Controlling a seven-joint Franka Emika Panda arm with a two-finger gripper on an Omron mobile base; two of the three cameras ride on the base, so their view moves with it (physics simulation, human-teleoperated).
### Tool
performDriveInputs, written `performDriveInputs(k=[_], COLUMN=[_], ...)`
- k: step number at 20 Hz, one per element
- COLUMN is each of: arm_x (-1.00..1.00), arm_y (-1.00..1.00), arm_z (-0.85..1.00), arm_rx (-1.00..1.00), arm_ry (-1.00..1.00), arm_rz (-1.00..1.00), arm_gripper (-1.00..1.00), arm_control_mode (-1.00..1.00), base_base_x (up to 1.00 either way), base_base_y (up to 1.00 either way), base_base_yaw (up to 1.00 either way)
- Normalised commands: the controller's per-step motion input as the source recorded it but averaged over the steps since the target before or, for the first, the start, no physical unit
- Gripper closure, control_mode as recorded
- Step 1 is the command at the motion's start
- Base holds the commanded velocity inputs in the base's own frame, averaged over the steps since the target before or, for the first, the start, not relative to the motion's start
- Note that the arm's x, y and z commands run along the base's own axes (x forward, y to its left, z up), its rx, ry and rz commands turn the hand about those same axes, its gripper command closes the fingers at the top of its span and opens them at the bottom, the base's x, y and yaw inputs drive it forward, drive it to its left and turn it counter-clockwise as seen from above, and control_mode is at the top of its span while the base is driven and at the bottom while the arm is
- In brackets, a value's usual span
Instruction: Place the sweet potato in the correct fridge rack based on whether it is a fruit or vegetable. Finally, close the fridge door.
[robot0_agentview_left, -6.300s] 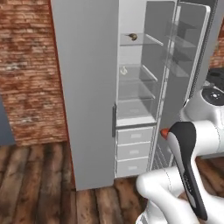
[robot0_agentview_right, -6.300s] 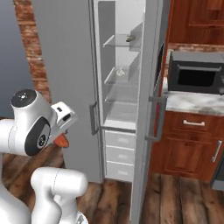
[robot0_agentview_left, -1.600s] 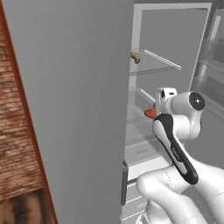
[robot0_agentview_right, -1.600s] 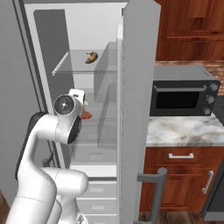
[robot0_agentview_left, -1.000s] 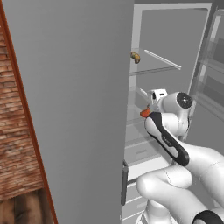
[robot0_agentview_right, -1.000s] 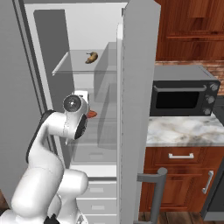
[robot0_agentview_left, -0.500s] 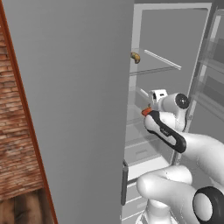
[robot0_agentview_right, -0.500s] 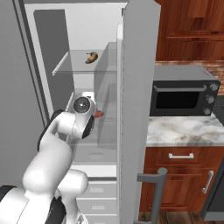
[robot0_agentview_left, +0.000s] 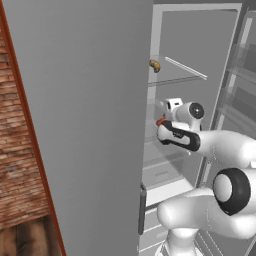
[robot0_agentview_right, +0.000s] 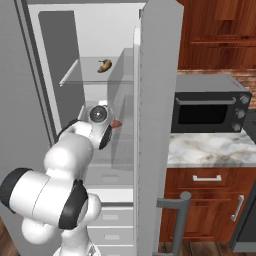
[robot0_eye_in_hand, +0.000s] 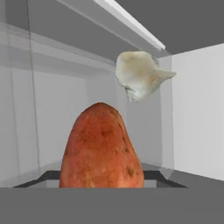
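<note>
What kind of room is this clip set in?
A home kitchen, rendered. An open fridge with glass shelves stands beside a marble counter carrying a black toaster oven, with wooden cabinets below. The gripper holds a sweet potato inside the fridge.

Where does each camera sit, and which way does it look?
Left base view: behind the arm's left, facing the open fridge; white arm at lower right, gripper on the sweet potato.
Right base view: behind its right; arm lower left, fridge door ahead.
Hand view: on the hand, looking into the fridge past the sweet potato.
All share the sweet potato.
</note>
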Motion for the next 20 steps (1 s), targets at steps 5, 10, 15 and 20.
performDriveInputs(k=[5, 10, 15, 20], arm_x=[0.51, 0.50, 0.53, 0.14], arm_y=[0.00, 0.00, 0.00, 0.00], arm_z=[-0.33, -0.43, -0.29, -0.34], arm_rx=[-0.01, -0.02, -0.01, -0.11], arm_ry=[0.00, 0.00, 0.00, -0.13], arm_rz=[0.00, 0.01, 0.00, 0.00], arm_gripper=[1.00, 1.00, -1.00, -1.00], arm_control_mode=[-1.00, -1.00, -1.00, -1.00], base_base_x=[0.00, 0.00, 0.00, 0.00], base_base_y=[0.00, 0.00, 0.00, 0.00], base_base_yaw=[0.00, 0.00, 0.00, 0.00])
